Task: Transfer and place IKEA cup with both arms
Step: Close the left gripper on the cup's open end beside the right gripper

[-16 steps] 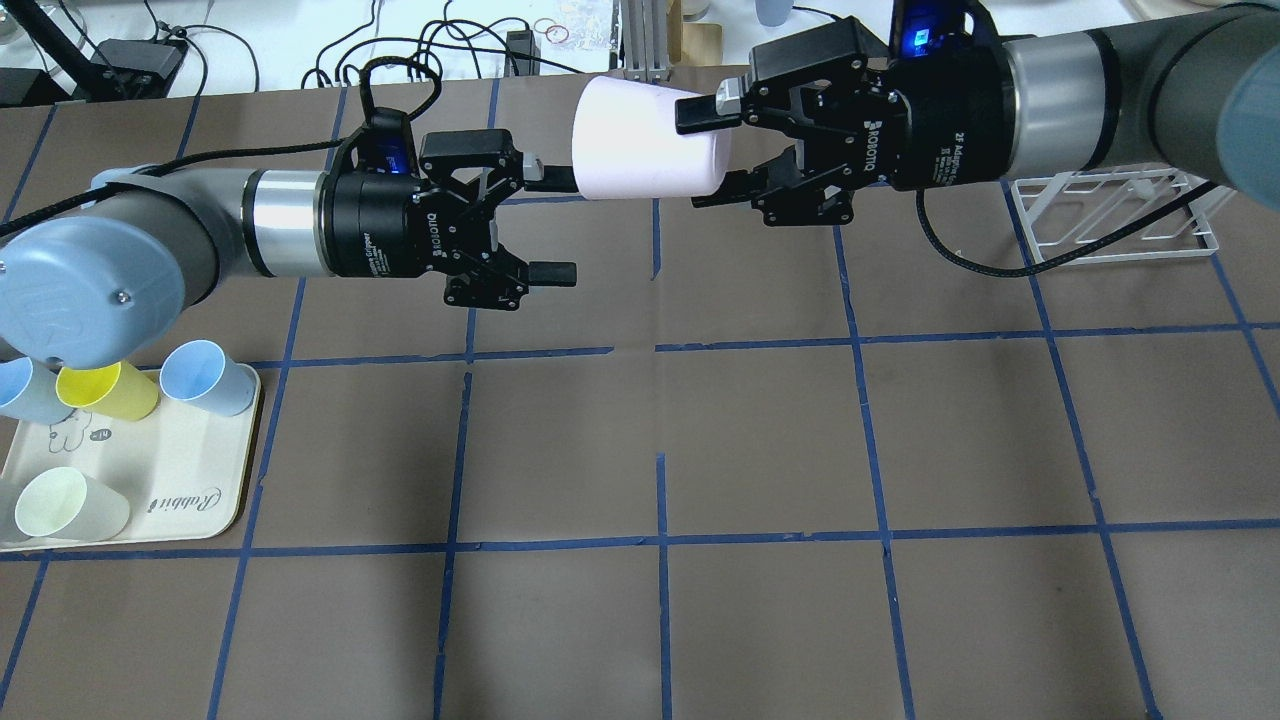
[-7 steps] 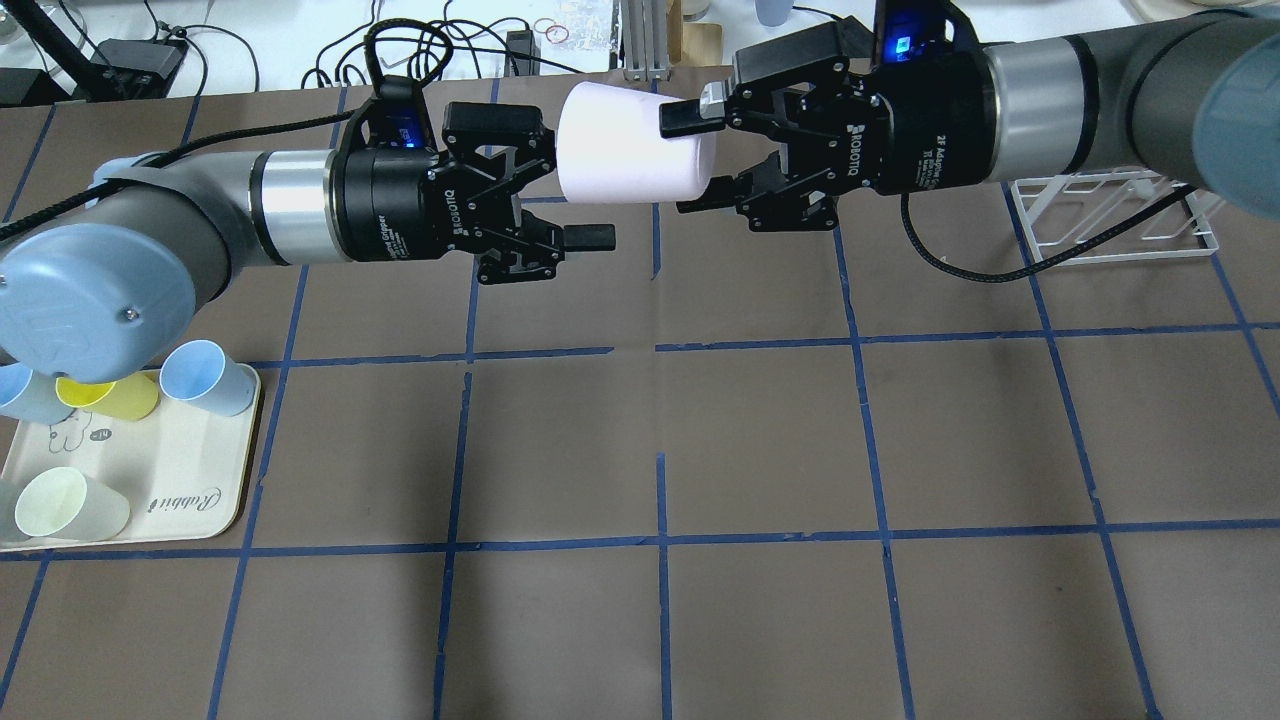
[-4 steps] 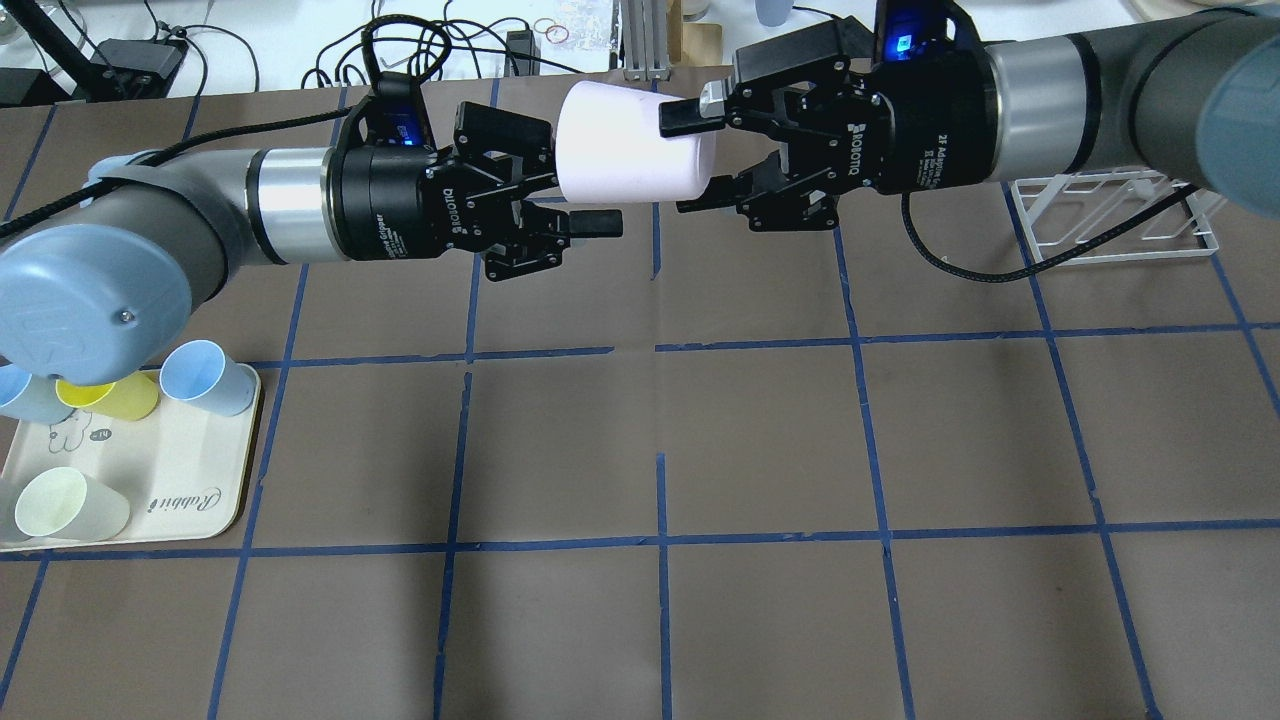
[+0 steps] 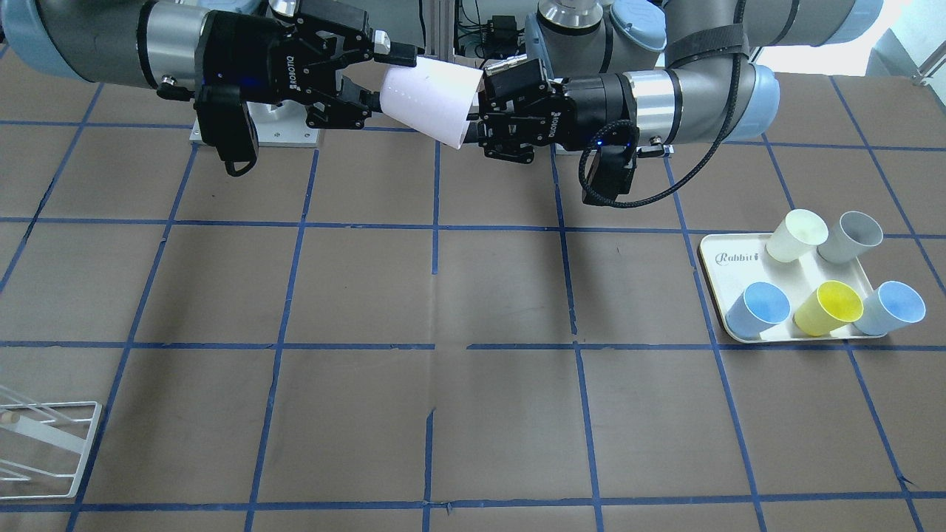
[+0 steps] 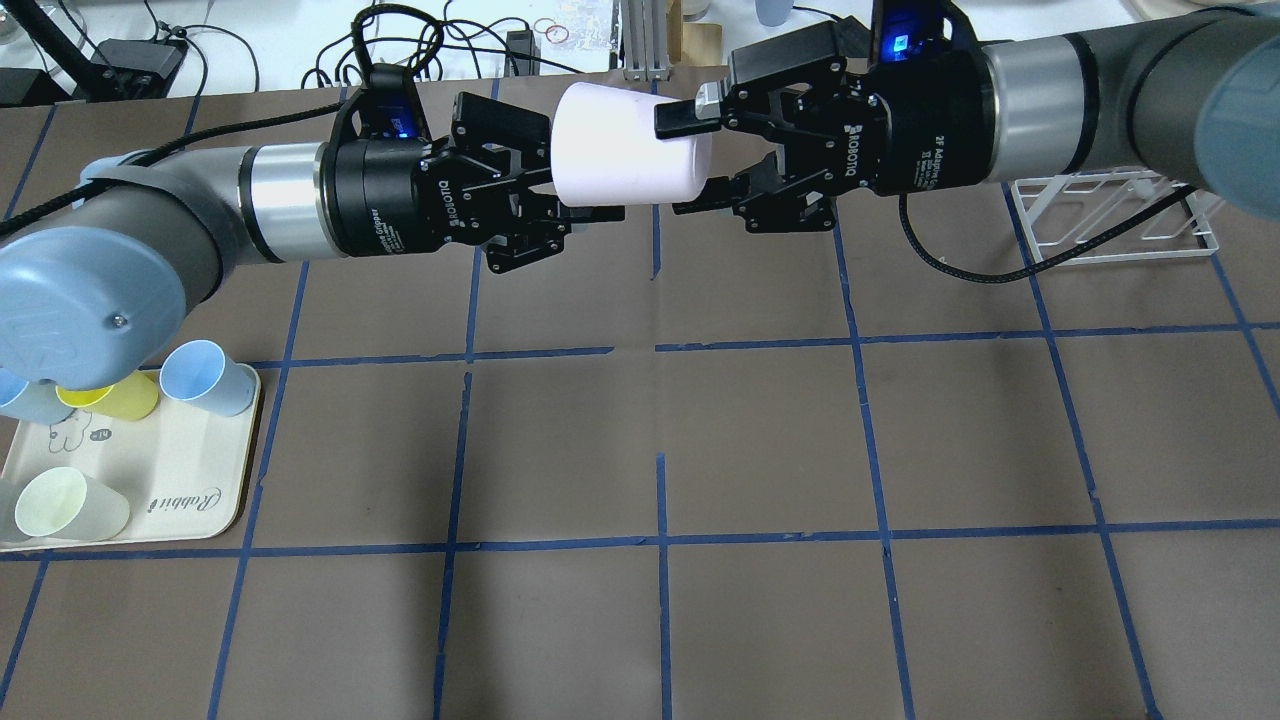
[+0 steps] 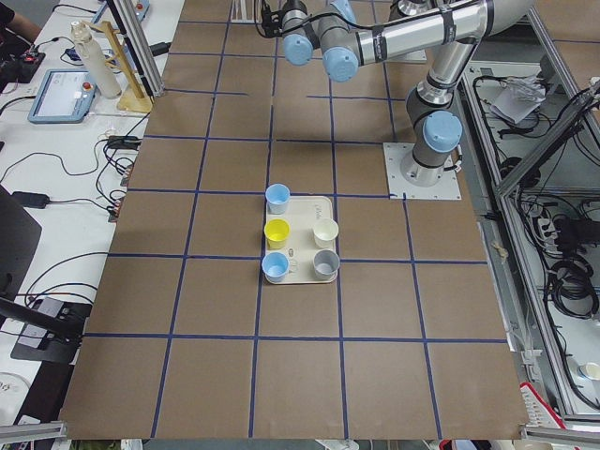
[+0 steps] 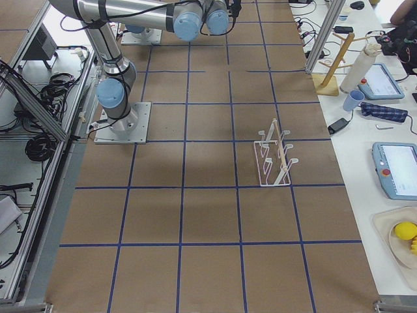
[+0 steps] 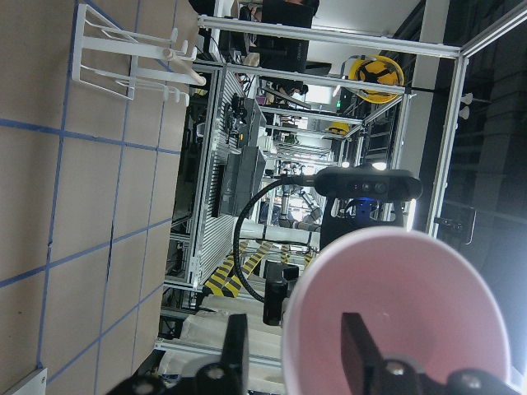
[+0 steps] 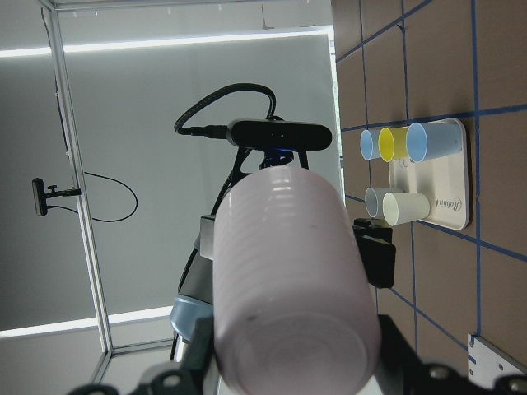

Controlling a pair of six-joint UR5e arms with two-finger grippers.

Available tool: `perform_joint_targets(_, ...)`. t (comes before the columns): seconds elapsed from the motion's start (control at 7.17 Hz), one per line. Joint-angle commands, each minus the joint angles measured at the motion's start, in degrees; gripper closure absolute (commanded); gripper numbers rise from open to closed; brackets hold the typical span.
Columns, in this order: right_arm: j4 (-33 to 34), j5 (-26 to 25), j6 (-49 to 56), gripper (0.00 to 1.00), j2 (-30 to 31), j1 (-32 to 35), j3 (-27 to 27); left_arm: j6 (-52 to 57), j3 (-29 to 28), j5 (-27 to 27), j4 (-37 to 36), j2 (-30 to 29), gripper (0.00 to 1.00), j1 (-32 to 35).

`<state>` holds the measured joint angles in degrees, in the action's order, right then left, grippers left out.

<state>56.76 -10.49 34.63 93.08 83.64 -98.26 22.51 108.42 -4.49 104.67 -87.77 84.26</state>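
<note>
The pale pink IKEA cup hangs on its side in the air over the table's far middle, and also shows in the front view. My right gripper is shut on its base end; its wrist view shows the ribbed base close up. My left gripper is at the cup's open mouth. In the left wrist view one finger is inside the cup and the other finger is outside. Small gaps to the rim wall remain.
A cream tray at the near left holds blue, yellow and cream-white cups, and a grey cup in the front view. A white wire rack stands at the far right, under my right arm.
My left gripper has moved right to the cup's mouth and its fingers have narrowed around the rim. My right gripper has shifted the cup slightly left.
</note>
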Motion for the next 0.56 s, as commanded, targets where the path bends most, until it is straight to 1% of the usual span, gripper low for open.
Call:
perform_joint_targets(0.0, -0.1, 0.0, 0.0, 0.86, 0.2, 0.0, 0.0, 0.3, 0.1, -0.1, 0.0, 0.1, 1.0, -0.1)
perform_joint_targets(0.28, -0.2, 0.0, -0.3, 0.84, 0.3, 0.0, 0.0, 0.3, 0.1, 0.0, 0.0, 0.2, 1.0, -0.1)
perform_joint_targets(0.42, -0.2, 0.0, -0.4, 0.77, 0.3, 0.0, 0.0, 0.3, 0.0, 0.1, 0.0, 0.4, 1.0, -0.1)
